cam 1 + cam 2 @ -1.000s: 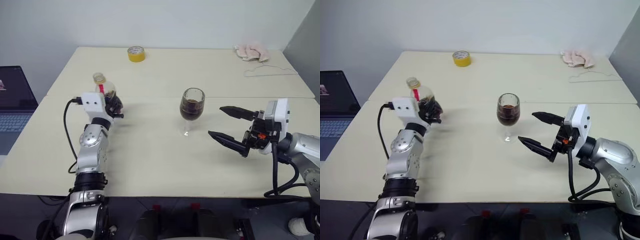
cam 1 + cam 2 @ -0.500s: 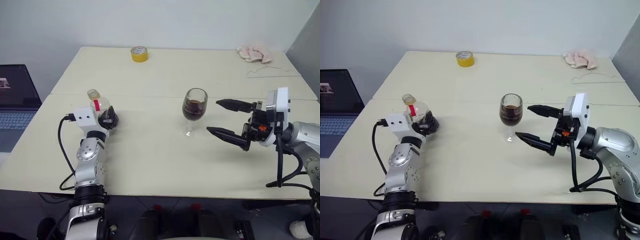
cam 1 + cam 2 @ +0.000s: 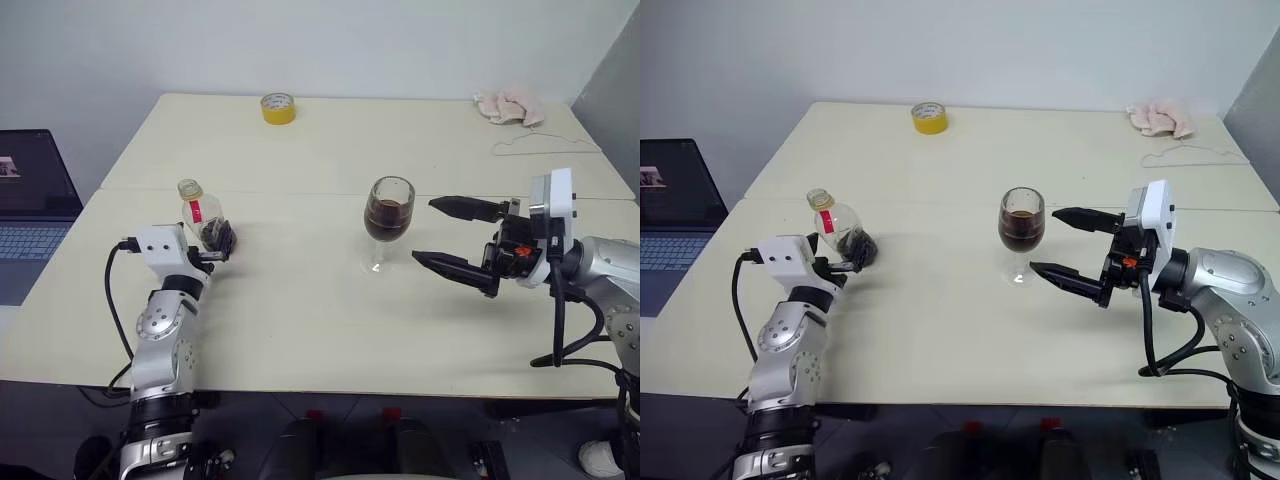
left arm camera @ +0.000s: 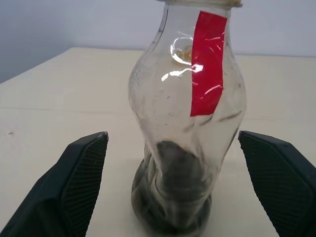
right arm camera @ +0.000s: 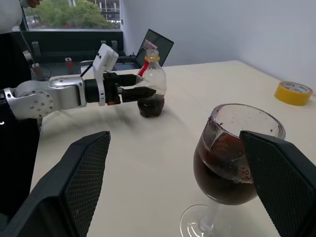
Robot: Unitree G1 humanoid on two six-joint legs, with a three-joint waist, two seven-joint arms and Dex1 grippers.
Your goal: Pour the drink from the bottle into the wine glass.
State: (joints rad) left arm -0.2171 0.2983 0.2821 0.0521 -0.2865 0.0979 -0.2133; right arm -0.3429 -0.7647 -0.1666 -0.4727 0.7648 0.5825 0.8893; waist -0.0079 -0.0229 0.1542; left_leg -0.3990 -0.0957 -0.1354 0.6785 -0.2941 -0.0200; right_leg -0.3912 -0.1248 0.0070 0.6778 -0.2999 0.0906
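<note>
The bottle (image 3: 205, 216) stands upright on the table's left side, clear with a red label strip and a little dark drink at its base (image 4: 173, 217). My left gripper (image 4: 172, 136) is open, one finger on each side of the bottle's belly, neither one touching it. The wine glass (image 3: 388, 220) stands mid-table, about half full of the dark drink (image 5: 219, 173). My right gripper (image 3: 425, 231) hovers open just to the right of the glass, pointing at it, with nothing held. In the right wrist view the bottle (image 5: 152, 89) shows between the left gripper's fingers (image 5: 140, 91).
A yellow tape roll (image 3: 277, 106) sits at the table's far edge. At the far right lie a pink cloth (image 3: 510, 104) and a thin wire hanger (image 3: 540, 145). An open laptop (image 3: 30, 195) stands off the table's left side.
My left gripper has opened and let go of the bottle, drawing back and down a little. The bottle now stands on the table. The right gripper has moved slightly nearer the glass.
</note>
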